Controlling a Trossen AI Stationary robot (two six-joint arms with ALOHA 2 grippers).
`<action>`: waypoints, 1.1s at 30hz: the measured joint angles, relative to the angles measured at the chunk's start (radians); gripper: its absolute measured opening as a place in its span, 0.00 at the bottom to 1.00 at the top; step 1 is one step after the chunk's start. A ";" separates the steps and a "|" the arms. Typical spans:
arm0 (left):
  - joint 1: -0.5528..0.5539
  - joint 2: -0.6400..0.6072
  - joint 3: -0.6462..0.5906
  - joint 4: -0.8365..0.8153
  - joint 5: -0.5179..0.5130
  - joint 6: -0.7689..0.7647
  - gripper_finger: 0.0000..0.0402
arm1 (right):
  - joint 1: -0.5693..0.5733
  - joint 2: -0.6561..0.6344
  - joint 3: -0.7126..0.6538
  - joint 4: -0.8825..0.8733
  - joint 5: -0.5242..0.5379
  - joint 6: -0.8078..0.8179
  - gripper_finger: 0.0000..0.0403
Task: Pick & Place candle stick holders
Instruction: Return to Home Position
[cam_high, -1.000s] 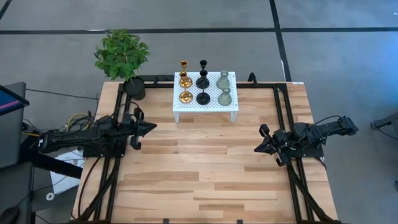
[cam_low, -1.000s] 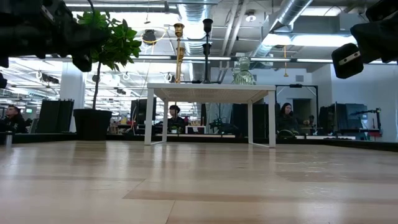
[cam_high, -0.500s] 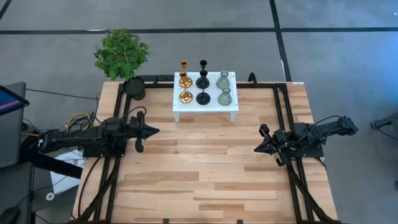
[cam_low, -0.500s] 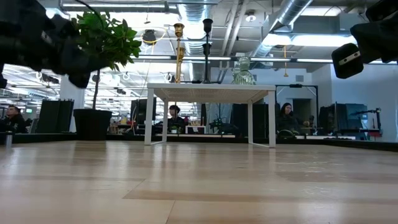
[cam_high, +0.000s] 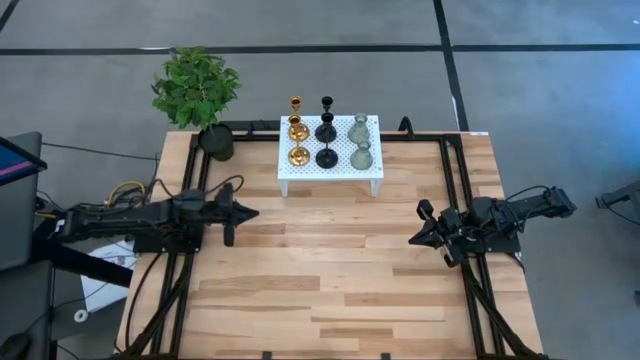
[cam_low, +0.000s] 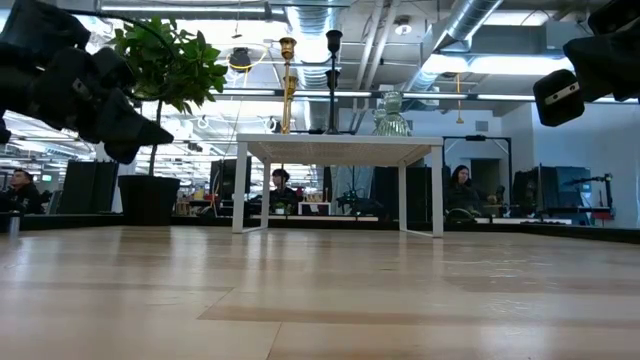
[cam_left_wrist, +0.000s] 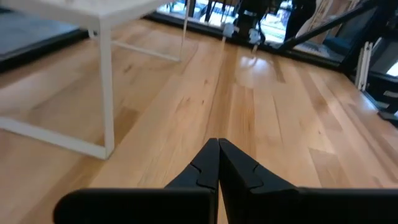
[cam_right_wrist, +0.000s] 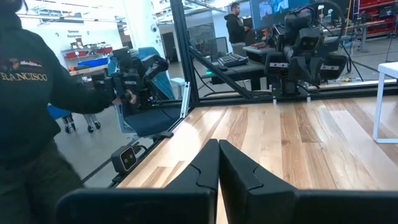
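Six candle stick holders stand upright on their round bases on a small white perforated stand (cam_high: 372, 170) at the table's far middle: two gold (cam_high: 297, 128), two black (cam_high: 326, 130), two grey-green (cam_high: 360, 140). In the low view the gold (cam_low: 288, 85), black (cam_low: 333, 80) and grey-green (cam_low: 391, 115) ones rise above the stand's top (cam_low: 340, 142). My left gripper (cam_high: 252, 212) is shut and empty, in the air left of the stand and nearer than it. My right gripper (cam_high: 413, 240) is shut and empty at the right.
A potted plant (cam_high: 197, 92) in a black pot (cam_high: 216, 141) stands at the far left corner. The stand's white legs (cam_left_wrist: 106, 93) show in the left wrist view. A person in a dark hoodie (cam_right_wrist: 37, 106) stands beyond the table's near edge. Bare wood lies between the arms.
My left gripper has moved a little toward the table's right and near edges and has come lower. Its fingers stay shut. My right arm and the holders have kept still.
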 joint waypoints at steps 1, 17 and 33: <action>0.000 0.013 0.000 0.000 0.000 -0.001 0.01 | 0.000 0.000 0.000 0.000 0.000 0.000 0.00; 0.000 0.148 0.000 0.005 0.000 -0.004 0.01 | 0.000 0.000 0.000 0.000 0.000 0.000 0.00; 0.000 -0.112 0.000 0.076 0.000 -0.005 0.01 | 0.000 0.000 0.000 -0.001 0.000 0.000 0.00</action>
